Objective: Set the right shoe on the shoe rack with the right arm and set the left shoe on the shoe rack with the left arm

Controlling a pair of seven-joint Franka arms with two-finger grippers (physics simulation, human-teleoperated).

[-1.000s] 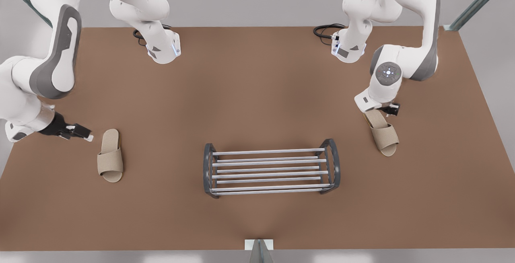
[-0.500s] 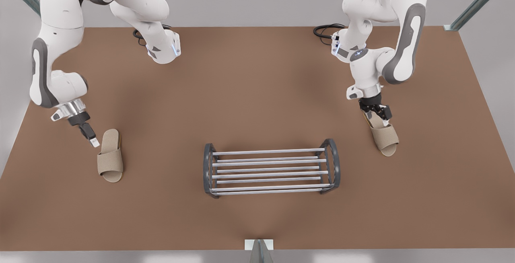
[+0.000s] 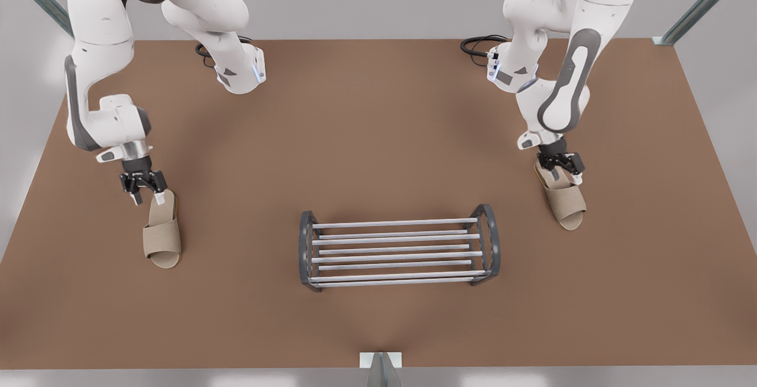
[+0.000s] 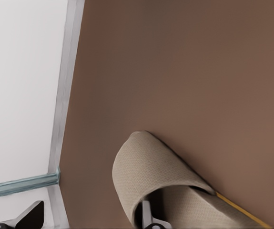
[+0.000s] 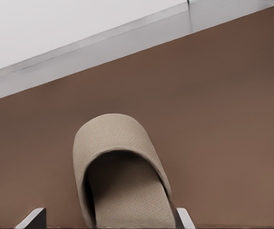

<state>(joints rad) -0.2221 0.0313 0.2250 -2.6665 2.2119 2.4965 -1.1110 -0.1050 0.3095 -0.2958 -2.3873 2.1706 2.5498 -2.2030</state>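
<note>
Two beige slippers lie on the brown table. The left shoe (image 3: 161,233) (image 4: 156,181) is at the front view's left. My left gripper (image 3: 146,196) (image 4: 89,217) hangs open at its heel, one finger over the heel's edge and the other beside the shoe. At the front view's right lies the right shoe (image 3: 566,197) (image 5: 120,176). There my right gripper (image 3: 562,169) (image 5: 108,217) is open, with a finger on each side of the heel. Between the two shoes, nearer the front, the shoe rack (image 3: 396,237) stands with bare silver bars.
Both arm bases (image 3: 239,73) (image 3: 511,73) with black cables sit at the table's far edge. The table's side edge (image 4: 63,119) runs close to the left shoe. A small grey post (image 3: 381,366) stands at the near edge.
My left gripper has swung in from the side to the left shoe's heel and turned to point down. My right wrist has rotated above the right shoe's heel. Neither shoe has moved.
</note>
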